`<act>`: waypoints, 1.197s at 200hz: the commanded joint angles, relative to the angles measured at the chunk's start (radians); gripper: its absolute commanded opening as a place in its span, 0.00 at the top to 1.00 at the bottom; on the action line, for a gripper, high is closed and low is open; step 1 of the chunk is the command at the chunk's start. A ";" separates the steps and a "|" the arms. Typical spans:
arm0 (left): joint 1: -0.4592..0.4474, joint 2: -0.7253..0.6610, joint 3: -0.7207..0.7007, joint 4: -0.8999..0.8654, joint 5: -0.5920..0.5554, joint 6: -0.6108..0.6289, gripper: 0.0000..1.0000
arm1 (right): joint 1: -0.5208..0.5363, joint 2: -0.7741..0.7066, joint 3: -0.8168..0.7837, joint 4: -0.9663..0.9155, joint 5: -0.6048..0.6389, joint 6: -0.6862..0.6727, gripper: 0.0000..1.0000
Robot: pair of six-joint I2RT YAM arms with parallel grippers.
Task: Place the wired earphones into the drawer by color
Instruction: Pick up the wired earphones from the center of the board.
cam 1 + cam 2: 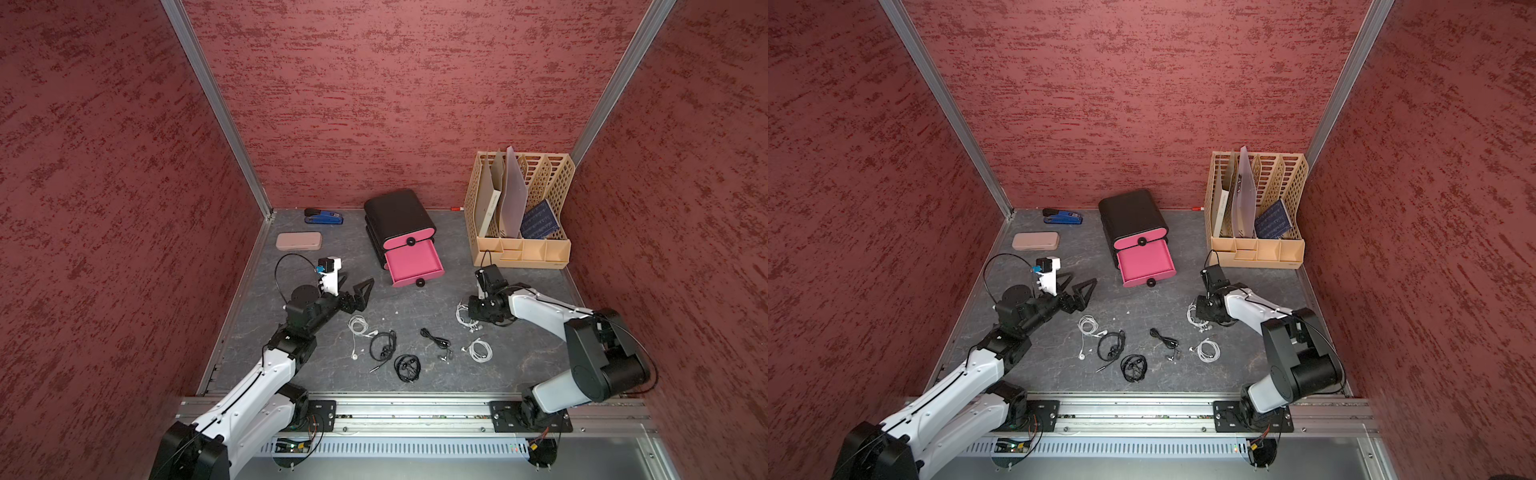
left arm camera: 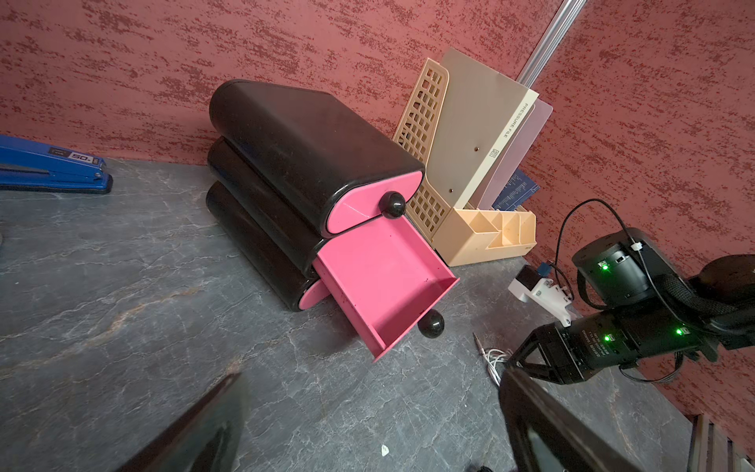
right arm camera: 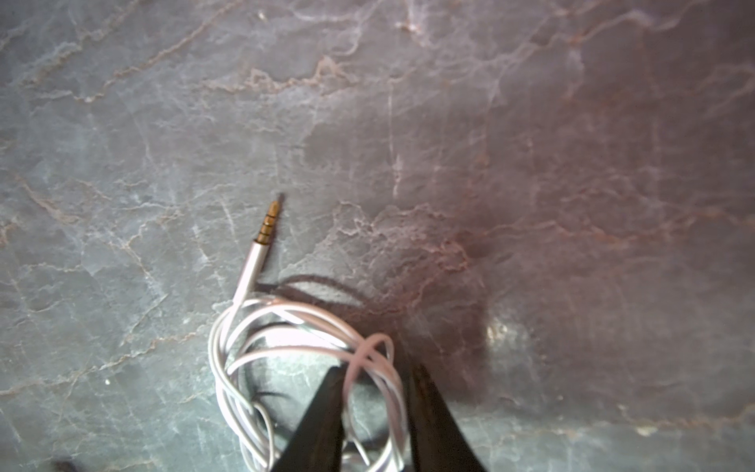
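Centre-right, white earphones (image 1: 460, 314) are being straddled by the right gripper (image 3: 371, 370), jaws narrow-set, grip unclear; left gripper (image 1: 353, 286) is being held wide open.

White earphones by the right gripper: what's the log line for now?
right gripper: astride white earphones, grip unclear | left gripper: open, empty | middle drawer: open, empty

Dark grey marbled tabletop (image 1: 478, 382), bearing black cabinet with pink drawers (image 1: 399, 216), beige lattice file rack (image 1: 552, 178), blue stapler (image 1: 324, 217), pinkish flat case (image 1: 298, 241), white earphone coils (image 1: 481, 350), black earphone coils (image 1: 407, 368), perhaps stray white eartips (image 1: 397, 311).
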 commanded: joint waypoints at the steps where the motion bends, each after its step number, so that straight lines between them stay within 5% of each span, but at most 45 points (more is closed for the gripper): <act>1: 0.006 -0.010 -0.005 0.026 0.000 0.008 0.00 | -0.009 0.011 0.015 -0.007 -0.023 -0.003 0.78; 92: 0.005 -0.021 -0.007 0.019 -0.004 0.009 0.00 | -0.009 -0.016 0.008 -0.002 -0.027 -0.007 0.99; 174: 0.005 -0.024 -0.009 0.019 -0.008 0.011 0.00 | -0.009 -0.208 0.033 -0.071 -0.019 -0.019 1.00; 239: 0.005 -0.030 -0.010 0.018 -0.005 0.009 0.00 | -0.004 -0.347 0.094 -0.022 -0.146 -0.031 1.00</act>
